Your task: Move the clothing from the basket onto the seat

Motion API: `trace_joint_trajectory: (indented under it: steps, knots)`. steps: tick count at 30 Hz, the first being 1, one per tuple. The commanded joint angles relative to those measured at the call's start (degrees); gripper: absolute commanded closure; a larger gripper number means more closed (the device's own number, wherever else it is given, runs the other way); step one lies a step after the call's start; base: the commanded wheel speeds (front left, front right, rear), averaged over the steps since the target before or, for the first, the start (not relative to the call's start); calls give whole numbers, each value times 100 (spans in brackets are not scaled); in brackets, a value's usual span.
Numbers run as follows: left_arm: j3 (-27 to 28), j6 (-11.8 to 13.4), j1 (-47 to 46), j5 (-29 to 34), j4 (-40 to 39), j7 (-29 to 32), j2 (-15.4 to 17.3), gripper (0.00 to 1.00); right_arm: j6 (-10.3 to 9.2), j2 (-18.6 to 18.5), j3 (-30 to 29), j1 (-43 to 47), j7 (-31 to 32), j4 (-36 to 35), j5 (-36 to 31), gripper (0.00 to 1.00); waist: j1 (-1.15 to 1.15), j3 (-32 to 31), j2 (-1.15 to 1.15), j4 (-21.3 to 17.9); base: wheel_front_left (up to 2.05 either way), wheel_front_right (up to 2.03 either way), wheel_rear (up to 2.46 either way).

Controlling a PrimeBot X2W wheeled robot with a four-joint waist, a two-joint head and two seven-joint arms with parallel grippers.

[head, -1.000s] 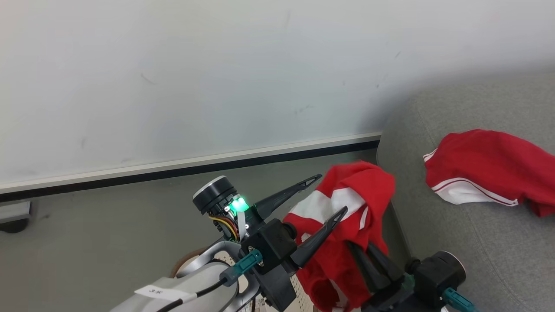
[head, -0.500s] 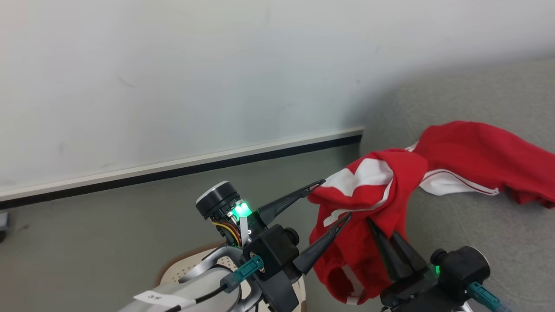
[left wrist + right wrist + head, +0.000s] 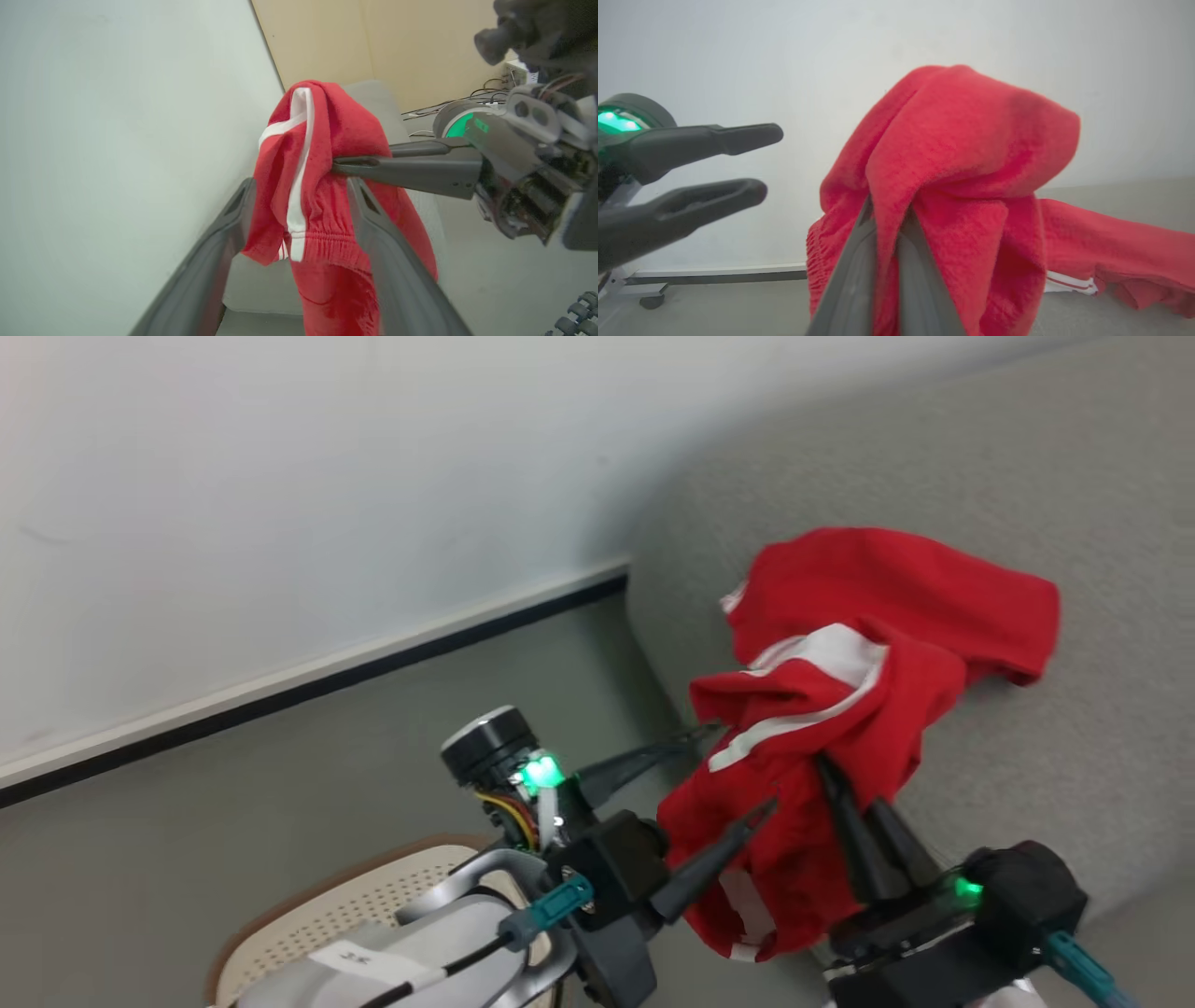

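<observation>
Right hand (image 3: 831,775): fingers pinched together on a fold of red clothing, the held garment (image 3: 822,709). The cloth drapes over the fingertips and hangs down on both sides. White band with thin red stripes shows on its top and left side; elastic waistband visible in the left wrist view.

Left hand (image 3: 739,767): fingers spread wide, nothing in them. It sits just left of the hanging cloth. In the right wrist view its tips are clear of the fabric.

Held garment is in the air over the near left edge of the seat (image 3: 1027,476). Can't tell whether its lower hem touches the upholstery.

Second garment (image 3: 896,588), same red with a white band, lies crumpled on the seat just beyond the held one. In the head view the two overlap; contact unclear.

Basket (image 3: 373,896) is on the floor (image 3: 280,775) at near left, partly hidden by the left forearm, well apart from the seat. Its contents are not visible.

White wall (image 3: 280,476) with a dark baseboard runs along the far side.
</observation>
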Motion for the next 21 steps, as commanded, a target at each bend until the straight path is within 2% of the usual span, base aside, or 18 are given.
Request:
trace_joint_trajectory:
  steps: [1,8,11,21]
  knots:
    - [-54,-67,-111,4,-14,9,-34,0,-3,56,-106,68,-10,-70,-61,100,0,435,0,-499,0,0,0]
    - [-297,-541,-434,-106,243,7,-308,0,-3,462,-707,396,-11,-471,-378,100,0,818,0,-613,2,2,2]
    - [-347,-668,-476,-145,345,-43,-292,0,-3,626,-769,487,-10,-610,-513,100,0,912,0,-616,27,27,27]
    - [-339,-676,-309,-225,41,-27,88,0,-3,896,-719,506,-11,-671,-827,100,0,999,0,-604,17,17,17]
